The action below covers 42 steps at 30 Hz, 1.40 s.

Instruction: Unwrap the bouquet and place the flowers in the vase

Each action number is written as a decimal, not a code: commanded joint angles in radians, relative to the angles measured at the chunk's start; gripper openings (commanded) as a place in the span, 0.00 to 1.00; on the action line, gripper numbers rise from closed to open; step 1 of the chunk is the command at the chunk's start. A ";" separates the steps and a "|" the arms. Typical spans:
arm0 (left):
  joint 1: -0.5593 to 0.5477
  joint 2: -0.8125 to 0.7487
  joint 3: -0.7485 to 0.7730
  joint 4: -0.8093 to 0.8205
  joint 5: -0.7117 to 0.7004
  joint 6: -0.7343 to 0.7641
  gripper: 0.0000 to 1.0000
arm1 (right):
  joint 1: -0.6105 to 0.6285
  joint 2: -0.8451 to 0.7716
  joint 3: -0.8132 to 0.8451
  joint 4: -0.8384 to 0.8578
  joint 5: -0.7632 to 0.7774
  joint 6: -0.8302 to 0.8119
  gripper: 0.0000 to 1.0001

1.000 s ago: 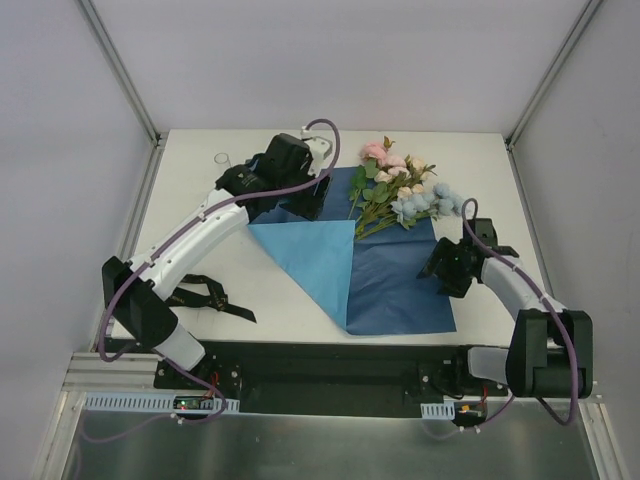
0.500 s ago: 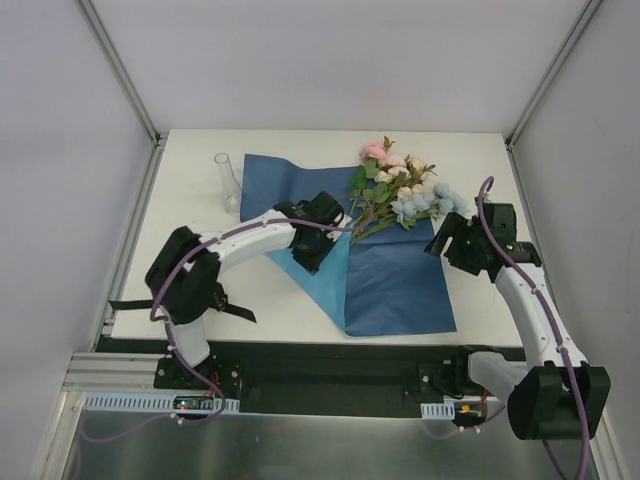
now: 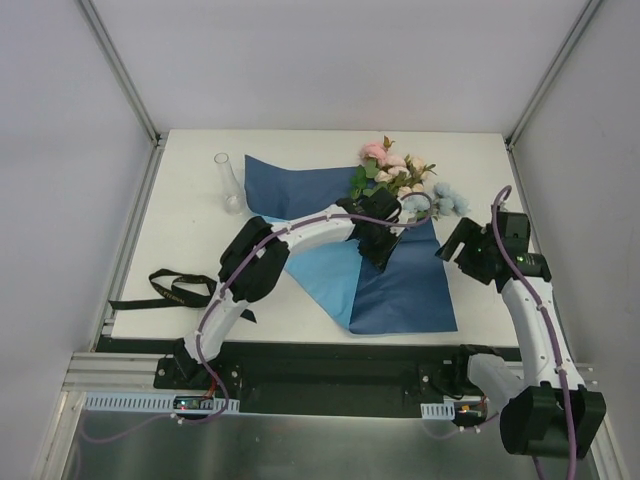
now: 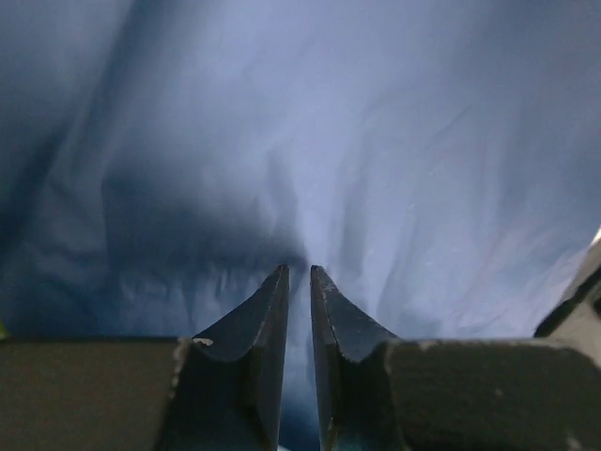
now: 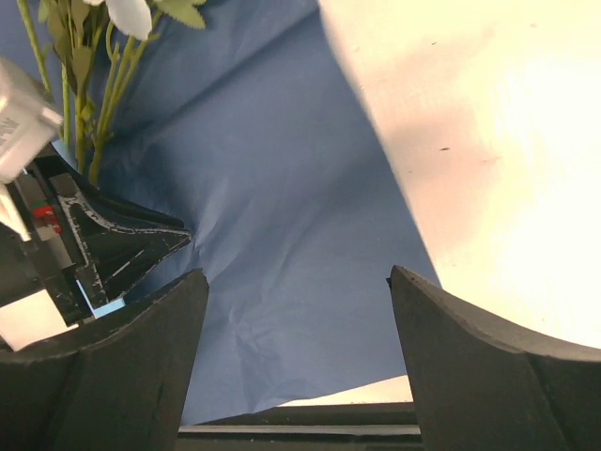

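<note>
White bench [image 3: 185, 235] carries pink, cream and light-blue flowers [image 3: 395, 180], green stem ends pointing at the left jaws, nearly closed; right jaws wide, right of the blooms.

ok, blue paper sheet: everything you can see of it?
The blue paper sheet lies opened out on the table, creased, dark blue, with a near-left flap folded over showing lighter blue. The flowers lie on its far part. The left gripper sits low over its middle, jaws almost together; contact with the paper can't be told.
</note>
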 commanded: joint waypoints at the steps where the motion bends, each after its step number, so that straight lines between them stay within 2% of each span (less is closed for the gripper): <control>1: -0.002 0.021 0.132 0.018 0.143 -0.037 0.15 | -0.049 -0.019 0.060 -0.039 -0.009 -0.024 0.81; 3: -0.001 -0.034 0.087 0.024 0.122 -0.029 0.19 | -0.048 -0.004 0.074 -0.037 -0.094 -0.080 0.82; 5: -0.001 -0.102 0.021 0.032 0.047 -0.020 0.31 | -0.039 0.039 0.085 -0.038 -0.165 -0.141 0.83; 6: 0.001 -0.187 -0.066 0.047 0.024 -0.011 0.35 | -0.005 0.049 0.082 -0.033 -0.200 -0.153 0.84; 8: 0.002 -0.286 -0.168 0.066 -0.040 -0.003 0.46 | 0.047 0.062 0.071 -0.012 -0.202 -0.163 0.88; 9: 0.005 -0.385 -0.265 0.073 -0.063 -0.005 0.48 | 0.108 0.065 0.057 0.003 -0.213 -0.160 0.90; 10: 0.013 -0.438 -0.313 0.087 -0.082 -0.009 0.50 | 0.142 0.069 0.050 0.053 -0.229 -0.155 0.94; 13: 0.050 -0.646 -0.485 0.112 -0.127 -0.046 0.57 | 0.268 0.110 0.033 0.194 -0.318 -0.123 0.99; 14: 0.059 -0.700 -0.548 0.118 -0.130 -0.054 0.64 | 0.326 0.149 0.030 0.235 -0.329 -0.108 0.99; 15: 0.067 -0.798 -0.571 0.119 -0.146 -0.064 0.67 | 0.355 0.171 0.034 0.305 -0.349 -0.098 1.00; 20: 0.111 -1.065 -0.670 0.101 -0.310 -0.106 0.72 | 0.554 0.429 0.148 0.388 -0.358 -0.052 1.00; 23: 0.116 -1.209 -0.691 0.096 -0.416 -0.098 0.75 | 0.670 0.596 0.276 0.372 -0.361 -0.058 0.90; 24: 0.119 -1.261 -0.691 0.087 -0.444 -0.088 0.75 | 0.694 0.631 0.299 0.378 -0.404 -0.060 0.81; 26: 0.119 -1.314 -0.685 0.078 -0.521 -0.081 0.77 | 0.778 0.702 0.362 0.384 -0.436 -0.084 0.75; 30: 0.130 -1.334 -0.668 0.073 -0.584 -0.068 0.79 | 0.909 0.770 0.445 0.309 -0.476 -0.172 0.75; 34: 0.140 -1.280 -0.645 0.069 -0.599 -0.088 0.79 | 0.911 0.799 0.409 0.330 -0.539 -0.140 0.77; 36: 0.154 -1.227 -0.630 0.063 -0.585 -0.121 0.79 | 0.857 0.777 0.352 0.356 -0.516 -0.100 0.80; 40: 0.255 -1.100 -0.607 0.056 -0.478 -0.184 0.79 | 0.701 0.678 0.232 0.411 -0.448 0.032 0.83; 42: 0.298 -0.994 -0.610 0.056 -0.371 -0.212 0.75 | 0.611 0.646 0.180 0.402 -0.385 0.070 0.83</control>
